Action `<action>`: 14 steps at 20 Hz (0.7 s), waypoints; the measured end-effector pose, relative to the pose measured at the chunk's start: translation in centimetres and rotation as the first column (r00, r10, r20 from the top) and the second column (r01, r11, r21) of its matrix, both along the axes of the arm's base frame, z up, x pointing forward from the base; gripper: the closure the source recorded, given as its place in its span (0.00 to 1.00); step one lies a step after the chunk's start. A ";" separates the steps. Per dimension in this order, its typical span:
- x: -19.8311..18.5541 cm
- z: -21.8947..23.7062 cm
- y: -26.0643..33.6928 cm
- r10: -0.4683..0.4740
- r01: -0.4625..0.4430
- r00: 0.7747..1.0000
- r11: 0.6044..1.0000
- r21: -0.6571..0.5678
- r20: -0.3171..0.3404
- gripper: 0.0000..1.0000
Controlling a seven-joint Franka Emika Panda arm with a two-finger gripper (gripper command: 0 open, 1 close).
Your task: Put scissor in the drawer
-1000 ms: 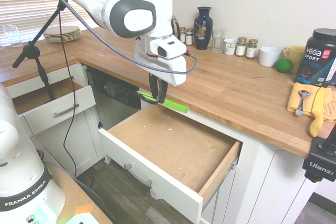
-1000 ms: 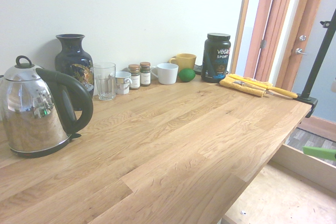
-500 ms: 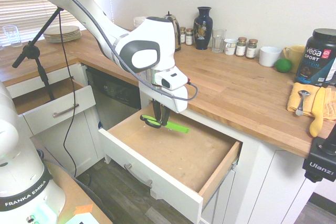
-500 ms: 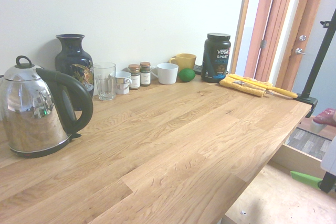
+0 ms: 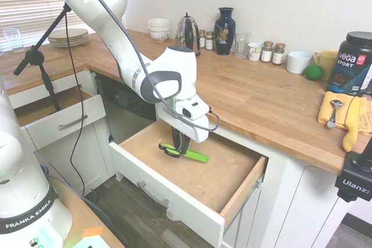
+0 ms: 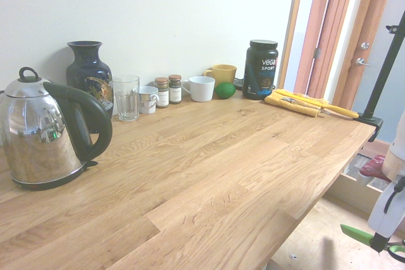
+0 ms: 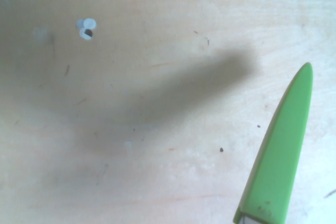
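Gripper (image 5: 181, 148) pointed straight down inside the open drawer (image 5: 232, 193), fingers clamped on the scissor (image 5: 185, 152), whose green blade cover hung just above the brown bottom

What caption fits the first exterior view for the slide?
Claw, shut on scissor, lowers it into the open drawer below the counter.

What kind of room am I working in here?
Most likely a home kitchen: a wooden counter runs along the wall with a kettle, spice jars and mugs on it, stacked plates sit near the window, and white cabinets with an open drawer lie below.
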State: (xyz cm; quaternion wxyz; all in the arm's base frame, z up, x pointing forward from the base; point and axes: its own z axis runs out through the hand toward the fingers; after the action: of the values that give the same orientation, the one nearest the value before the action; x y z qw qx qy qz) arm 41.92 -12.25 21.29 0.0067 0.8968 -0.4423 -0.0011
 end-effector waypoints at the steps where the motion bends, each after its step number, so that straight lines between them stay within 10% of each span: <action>1: 0.1 -0.4 -0.1 -0.001 0.001 1.000 1.000 0.001 0.001 1.00; 14: 1.1 -4.8 -0.1 -0.008 0.009 1.000 1.000 0.007 -0.017 1.00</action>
State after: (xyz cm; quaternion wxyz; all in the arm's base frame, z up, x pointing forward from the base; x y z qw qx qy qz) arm 43.03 -12.32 16.49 0.0074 0.8949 -0.4461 -0.0104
